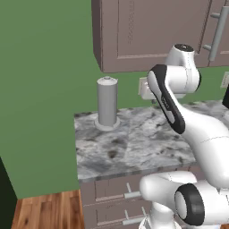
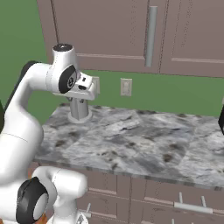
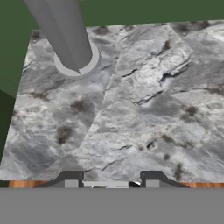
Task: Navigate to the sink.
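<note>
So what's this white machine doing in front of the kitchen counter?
It is a mobile robot arm meant to drive to the sink, and nothing here shows a sink yet. It faces a grey marble counter with a grey cylindrical canister standing near the green wall, under brown cabinets. Its end effector hangs above the counter, fingers apart, holding nothing. By the look of it, the base has more driving to do.

- Even, flat rendered light throughout; no glare on the marble counter point(image 1: 134, 143).
- Grey cylinder point(image 1: 107, 102) shaded on one side (faint shadow at its base).
- Edges soft, pixelated; no lens distortion.
</note>
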Robot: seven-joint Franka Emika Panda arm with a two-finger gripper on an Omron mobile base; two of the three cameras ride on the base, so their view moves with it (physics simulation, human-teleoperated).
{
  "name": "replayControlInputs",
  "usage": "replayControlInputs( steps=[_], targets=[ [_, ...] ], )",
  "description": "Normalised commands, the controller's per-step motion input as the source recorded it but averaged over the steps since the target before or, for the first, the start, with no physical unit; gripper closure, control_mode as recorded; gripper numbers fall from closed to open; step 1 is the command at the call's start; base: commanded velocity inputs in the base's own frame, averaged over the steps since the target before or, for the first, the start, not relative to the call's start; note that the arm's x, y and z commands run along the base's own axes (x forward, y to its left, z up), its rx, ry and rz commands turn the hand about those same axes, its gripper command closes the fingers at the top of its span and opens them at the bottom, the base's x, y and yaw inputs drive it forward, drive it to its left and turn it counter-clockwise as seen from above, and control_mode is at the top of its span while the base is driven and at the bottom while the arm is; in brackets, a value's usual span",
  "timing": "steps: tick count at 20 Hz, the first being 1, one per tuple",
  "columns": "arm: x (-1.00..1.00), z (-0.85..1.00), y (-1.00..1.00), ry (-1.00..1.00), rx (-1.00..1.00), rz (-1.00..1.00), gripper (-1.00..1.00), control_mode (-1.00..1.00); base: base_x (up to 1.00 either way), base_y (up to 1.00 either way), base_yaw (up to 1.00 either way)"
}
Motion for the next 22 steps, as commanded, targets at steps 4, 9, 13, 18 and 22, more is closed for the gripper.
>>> replayControlInputs(
  steps=[4,9,13,18,22],
  targets=[
    [-0.58,0.00,0.02,-0.06,0.00,0.00,-1.00,-1.00,0.00,0.00,0.00],
    [-1.00,0.00,0.01,-0.04,0.00,0.00,-1.00,-1.00,0.00,0.00,0.00],
    [-1.00,-0.01,0.00,0.00,0.00,0.00,-1.00,-1.00,0.00,0.00,0.00],
    [-0.92,-0.01,0.00,0.00,0.00,0.00,-1.00,-1.00,0.00,0.00,0.00],
    [-0.23,0.00,-0.03,0.00,0.00,-0.01,-1.00,1.00,-0.69,-0.67,-0.02]
  ],
)
